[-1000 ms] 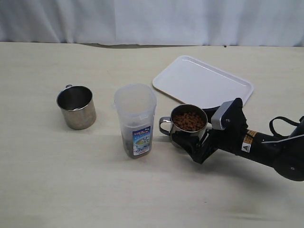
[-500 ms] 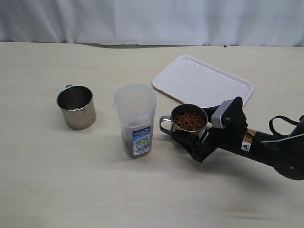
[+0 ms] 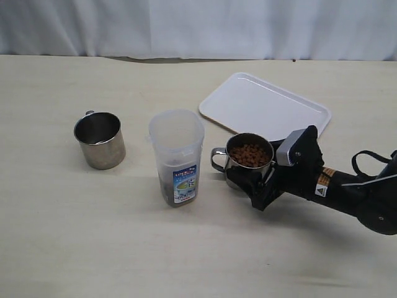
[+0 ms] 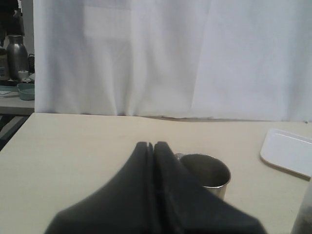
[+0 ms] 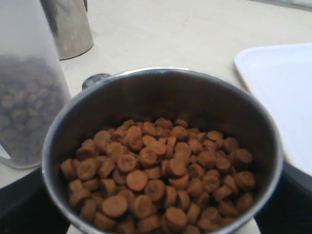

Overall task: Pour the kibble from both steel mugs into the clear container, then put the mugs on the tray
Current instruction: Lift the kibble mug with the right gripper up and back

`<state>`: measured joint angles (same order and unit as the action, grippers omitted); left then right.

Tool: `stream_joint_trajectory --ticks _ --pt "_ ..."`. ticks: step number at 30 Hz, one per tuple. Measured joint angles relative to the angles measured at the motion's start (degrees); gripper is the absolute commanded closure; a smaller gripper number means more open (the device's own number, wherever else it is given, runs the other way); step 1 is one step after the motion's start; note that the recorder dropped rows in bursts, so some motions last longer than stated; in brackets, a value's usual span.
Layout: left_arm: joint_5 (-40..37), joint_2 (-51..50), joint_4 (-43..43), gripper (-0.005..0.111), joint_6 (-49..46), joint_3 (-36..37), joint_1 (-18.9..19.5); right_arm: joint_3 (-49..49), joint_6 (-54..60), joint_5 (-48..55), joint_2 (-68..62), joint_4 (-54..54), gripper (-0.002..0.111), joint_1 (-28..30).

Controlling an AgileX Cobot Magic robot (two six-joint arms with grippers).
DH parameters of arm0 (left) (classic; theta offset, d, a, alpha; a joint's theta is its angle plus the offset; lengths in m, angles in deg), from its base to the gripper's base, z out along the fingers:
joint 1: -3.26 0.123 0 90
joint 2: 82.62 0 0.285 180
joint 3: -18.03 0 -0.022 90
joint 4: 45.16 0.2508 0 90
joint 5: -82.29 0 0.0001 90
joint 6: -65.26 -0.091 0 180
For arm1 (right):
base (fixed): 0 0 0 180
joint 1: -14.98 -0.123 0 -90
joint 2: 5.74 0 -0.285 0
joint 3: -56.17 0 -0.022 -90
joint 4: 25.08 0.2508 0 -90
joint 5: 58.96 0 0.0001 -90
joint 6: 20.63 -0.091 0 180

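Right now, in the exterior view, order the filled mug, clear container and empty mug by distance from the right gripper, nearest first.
From the right gripper:
1. filled mug, between its jaws.
2. clear container, mid-table, to the mug's left.
3. empty mug, far left.

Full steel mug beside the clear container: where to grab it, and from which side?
Grip the full steel mug across its round body, below the rim, coming from the side opposite the handle, which points at the clear container. It stands upright, full of kibble, so a level side grip should avoid spills. The right end effector straddles it from that side.
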<state>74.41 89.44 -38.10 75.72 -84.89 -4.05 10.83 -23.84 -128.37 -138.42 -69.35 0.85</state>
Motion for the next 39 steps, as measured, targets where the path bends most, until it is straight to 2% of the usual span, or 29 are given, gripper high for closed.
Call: stream_joint_trajectory --ticks 8,16,21,27,29,34,36,39 --pt "0.00 0.00 0.00 0.107 0.00 0.00 0.00 -1.76 -5.82 2.59 9.27 3.84 0.103 0.00" --pt "0.00 0.00 0.00 0.107 0.00 0.00 0.00 -2.12 -9.82 16.48 23.59 3.93 0.103 0.00" --pt "0.00 0.00 0.00 0.107 0.00 0.00 0.00 -2.12 -14.85 19.49 32.22 3.93 0.103 0.00" --pt "0.00 0.00 0.00 0.107 0.00 0.00 0.00 2.51 -27.04 30.96 39.25 -8.04 0.103 -0.12" --pt "0.00 0.00 0.00 0.107 0.00 0.00 0.00 6.16 -31.16 41.76 41.69 -12.29 0.103 -4.30" --pt "0.00 0.00 0.00 0.107 0.00 0.00 0.00 11.73 -31.79 58.07 44.81 -13.68 0.103 -14.83" --pt "0.00 0.00 0.00 0.107 0.00 0.00 0.00 13.39 -31.02 63.11 45.78 -13.68 0.103 -19.22" --pt "0.00 0.00 0.00 0.107 0.00 0.00 0.00 14.11 -29.94 66.28 46.03 -13.68 0.103 -22.27"
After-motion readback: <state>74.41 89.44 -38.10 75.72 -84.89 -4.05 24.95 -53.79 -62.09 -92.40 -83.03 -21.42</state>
